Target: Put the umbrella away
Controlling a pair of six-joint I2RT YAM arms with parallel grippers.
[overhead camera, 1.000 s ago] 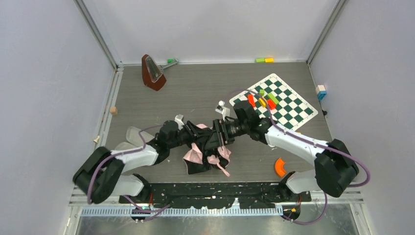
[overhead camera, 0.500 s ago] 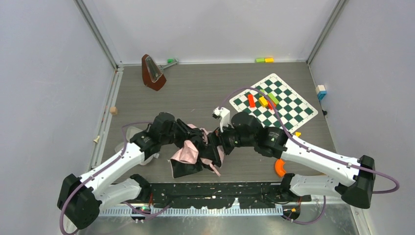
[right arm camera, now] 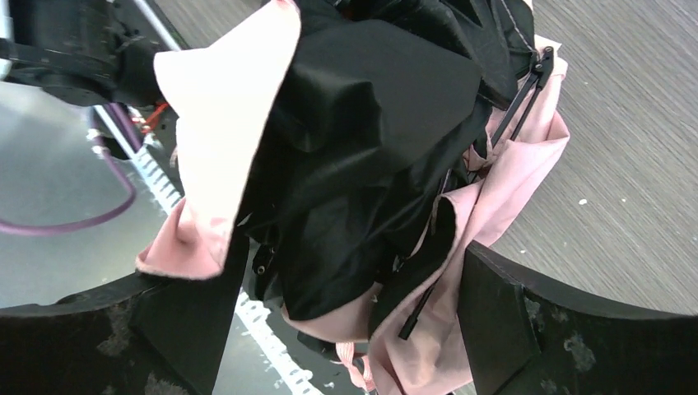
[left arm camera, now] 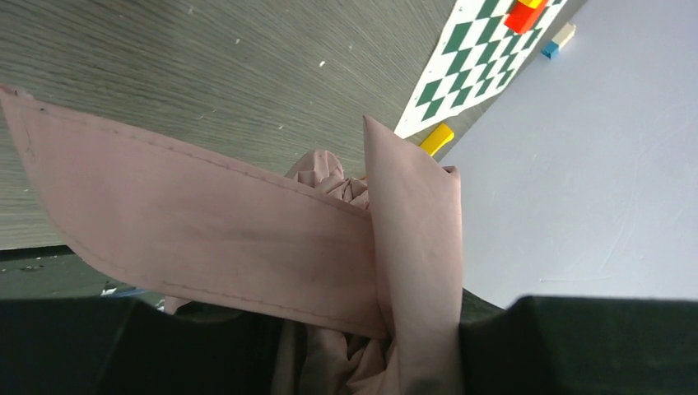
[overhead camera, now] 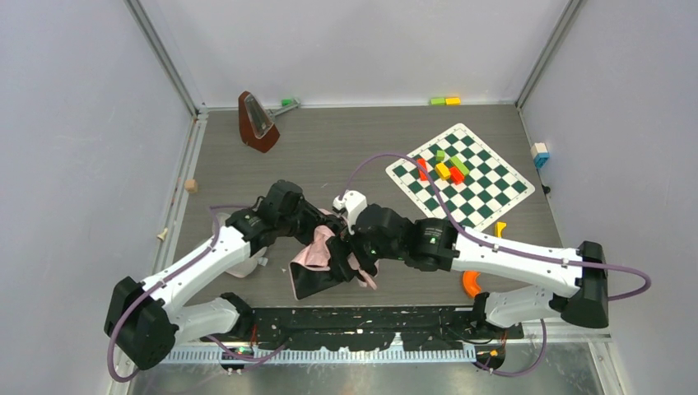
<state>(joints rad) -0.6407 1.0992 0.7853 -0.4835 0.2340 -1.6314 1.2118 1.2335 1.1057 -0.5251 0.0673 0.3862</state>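
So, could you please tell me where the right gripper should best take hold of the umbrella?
Probably the bunched middle of the umbrella, where black folds and ribs gather, coming from the robot's right. The right gripper is open around that bulk; the flat pink flaps would likely just pull loose.

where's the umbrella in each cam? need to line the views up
Top external: umbrella sits just below centre, a pink-and-black bundle.
Left wrist: umbrella close up, pale pink fabric across the lower middle.
Right wrist: umbrella fills most of the frame, black and pink folds.
Shared landmark: the grey wood-grain table in all three; the checkered mat only in top and left wrist.
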